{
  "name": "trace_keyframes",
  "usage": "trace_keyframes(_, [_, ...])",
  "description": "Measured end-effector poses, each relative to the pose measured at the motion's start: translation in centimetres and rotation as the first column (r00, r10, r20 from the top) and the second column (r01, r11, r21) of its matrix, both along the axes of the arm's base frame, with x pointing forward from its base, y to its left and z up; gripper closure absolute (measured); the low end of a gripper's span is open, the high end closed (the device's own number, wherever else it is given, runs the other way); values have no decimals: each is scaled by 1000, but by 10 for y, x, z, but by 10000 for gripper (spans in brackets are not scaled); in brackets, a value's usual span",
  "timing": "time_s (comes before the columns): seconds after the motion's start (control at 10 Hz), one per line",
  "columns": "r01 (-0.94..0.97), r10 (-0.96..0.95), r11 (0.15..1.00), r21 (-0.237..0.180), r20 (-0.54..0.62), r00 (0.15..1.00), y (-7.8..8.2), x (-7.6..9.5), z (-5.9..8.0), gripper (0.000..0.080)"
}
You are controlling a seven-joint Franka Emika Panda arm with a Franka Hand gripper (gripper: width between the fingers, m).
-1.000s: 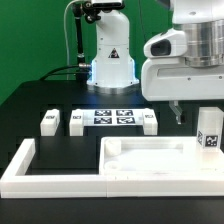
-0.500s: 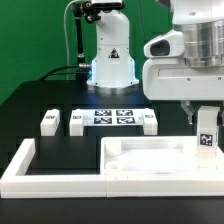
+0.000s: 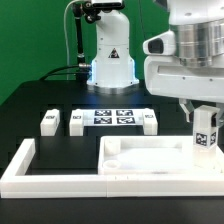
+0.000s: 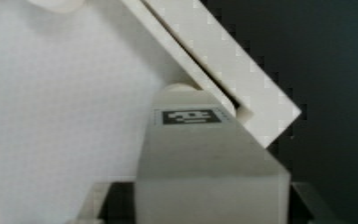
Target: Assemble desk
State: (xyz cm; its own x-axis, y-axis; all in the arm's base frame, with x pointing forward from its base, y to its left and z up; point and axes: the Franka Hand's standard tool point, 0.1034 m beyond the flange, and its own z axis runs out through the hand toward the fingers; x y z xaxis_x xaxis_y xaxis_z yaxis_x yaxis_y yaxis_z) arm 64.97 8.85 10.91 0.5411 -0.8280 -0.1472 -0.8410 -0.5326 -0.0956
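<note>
From the exterior view, I saw the tabletop (image 3: 150, 158) lying flat on the black table (image 3: 30, 105), inside the low white fence (image 3: 25, 165). One leg (image 3: 205, 137) stood upright at the tabletop's end on the exterior view's right, with its tag facing the camera. The gripper (image 3: 205, 118) hung right over that leg, and a dark finger (image 3: 193, 112) reached down next to the leg's top. The big white arm hid the rest, so from here I could not tell how wide the jaws were.

Behind the tabletop, three loose legs (image 3: 49, 122) (image 3: 77, 122) (image 3: 148, 122) lay flat in a row. The marker board (image 3: 112, 118) lay between the second and the third. Only this view showed those.

The wrist view looked straight down the gripper (image 4: 202, 205). The leg (image 4: 202, 165) filled the gap between the two dark fingers (image 4: 101, 205), one close on each side. I could not tell if they pressed on it. Under the leg was the tabletop (image 4: 51, 100) and its raised rim (image 4: 211, 60), with the dark table (image 4: 327, 60) past it.
</note>
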Motion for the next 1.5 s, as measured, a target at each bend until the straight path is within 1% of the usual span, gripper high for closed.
trace_keyframes(0.1, [162, -161, 987, 21, -25, 987, 1, 0, -1, 508])
trace_keyframes(0.2, [277, -276, 960, 29, -50, 960, 3, 1, -1, 508])
trace_keyframes(0.3, [413, -410, 910, 39, -68, 910, 4, 3, -1, 508])
trace_keyframes(0.5, [639, -633, 769, 21, -117, 765, 10, 4, -2, 508])
trace_keyframes(0.7, [740, -735, 672, -11, -133, 665, 21, 4, -2, 508])
trace_keyframes(0.8, [731, -726, 682, -8, -128, 676, 20, 4, -2, 508])
trace_keyframes(0.9, [709, -704, 705, -4, -123, 699, 20, 4, -2, 440])
trace_keyframes(1.0, [703, -698, 711, -4, -121, 706, 21, 4, -2, 266])
trace_keyframes(1.1, [551, -549, 834, -1, -90, 831, 20, 2, -3, 266])
trace_keyframes(1.2, [383, -383, 924, -8, -66, 921, 22, -1, -3, 170])
trace_keyframes(1.3, [292, -292, 956, -14, -53, 955, 25, -2, -2, 170])
trace_keyframes(1.4, [233, -233, 972, -11, -43, 971, 24, -2, -3, 152])
trace_keyframes(1.5, [192, -192, 981, -10, -36, 981, 23, -2, -3, 152])
